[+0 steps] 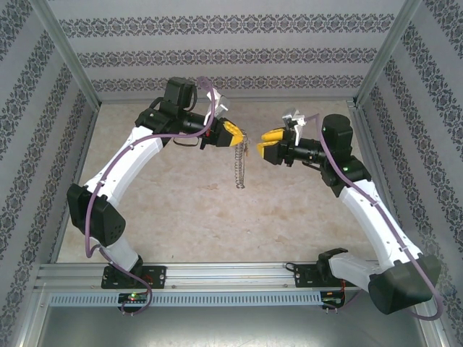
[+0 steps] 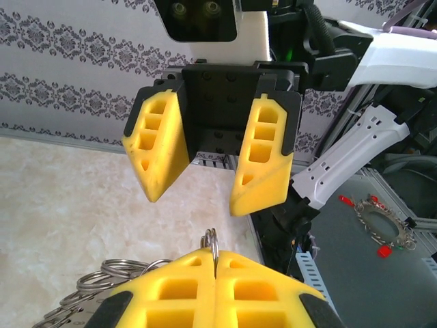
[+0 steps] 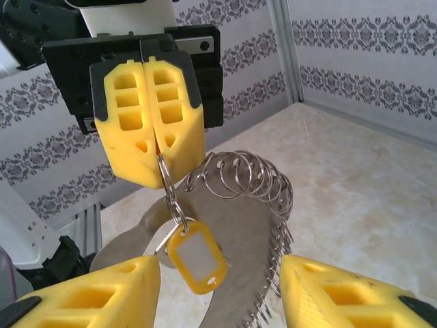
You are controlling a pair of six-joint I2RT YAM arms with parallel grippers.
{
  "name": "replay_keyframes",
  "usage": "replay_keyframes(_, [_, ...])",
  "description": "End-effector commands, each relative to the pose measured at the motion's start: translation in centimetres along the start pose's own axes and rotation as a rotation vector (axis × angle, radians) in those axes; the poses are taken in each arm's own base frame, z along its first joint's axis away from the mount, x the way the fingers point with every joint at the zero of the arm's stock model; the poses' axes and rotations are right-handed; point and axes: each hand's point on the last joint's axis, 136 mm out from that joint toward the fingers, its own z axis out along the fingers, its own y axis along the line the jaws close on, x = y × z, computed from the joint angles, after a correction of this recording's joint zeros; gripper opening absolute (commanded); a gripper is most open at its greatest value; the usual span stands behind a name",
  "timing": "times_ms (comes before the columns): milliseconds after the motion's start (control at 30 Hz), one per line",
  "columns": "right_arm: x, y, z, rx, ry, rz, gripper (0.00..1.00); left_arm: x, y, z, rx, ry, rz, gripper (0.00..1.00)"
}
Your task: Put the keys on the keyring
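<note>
My left gripper [image 1: 236, 133] is shut on a small split ring [image 2: 214, 244] held well above the table. From that ring hang the keys, a yellow-orange tag [image 3: 195, 258] with a silver key mostly hidden behind it. The keyring [image 3: 263, 179] hangs there too, its many small silver rings and pieces fanning down to the right. In the top view the keyring [image 1: 240, 170] dangles as a thin chain. My right gripper [image 1: 263, 145] faces the left one, open. Its fingers [image 3: 116, 294] point toward the tag from the right without touching it.
The beige table [image 1: 188, 210] lies below both arms, ringed by patterned walls [image 1: 217, 58] and metal frame posts. A rail [image 1: 217, 275] runs along the near edge by the arm bases. Another metal ring [image 2: 384, 225] lies on the grey surface beyond the table's edge.
</note>
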Motion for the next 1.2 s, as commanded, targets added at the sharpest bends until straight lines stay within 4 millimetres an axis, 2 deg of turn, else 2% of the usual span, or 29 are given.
replay_keyframes(0, [-1.8, 2.1, 0.5, -0.104, -0.062, -0.046, 0.49, -1.8, -1.7, -0.1, 0.036, -0.035, 0.067, 0.00])
replay_keyframes(200, [-1.5, 2.5, 1.7, -0.158, -0.042, -0.041, 0.48, -1.9, -1.9, 0.0, 0.044, -0.037, 0.067, 0.00])
replay_keyframes(400, [-1.0, 2.1, 2.5, -0.175, -0.028, -0.031, 0.43, -2.1, -1.9, 0.0, 0.051, -0.039, 0.066, 0.00])
replay_keyframes(500, [-0.9, 2.2, 2.6, -0.190, -0.023, -0.029, 0.34, -2.1, -1.9, 0.1, 0.051, -0.038, 0.067, 0.00])
replay_keyframes(633, [-0.6, 2.3, 2.8, -0.203, -0.015, -0.024, 0.08, -2.0, -1.7, 0.3, 0.050, -0.037, 0.062, 0.00])
replay_keyframes(700, [-0.3, 2.4, 2.8, -0.205, -0.009, -0.021, 0.00, -2.0, -1.5, 0.3, 0.041, -0.037, 0.060, 0.00])
replay_keyframes(900, [0.9, 2.6, 2.8, -0.198, 0.016, -0.006, 0.00, -2.4, -1.1, 0.2, 0.008, -0.052, 0.068, 0.00])
replay_keyframes(1167, [3.3, 1.6, 3.9, -0.065, 0.079, -0.031, 0.00, -2.7, -0.8, 0.2, -0.021, -0.064, 0.076, 0.00])
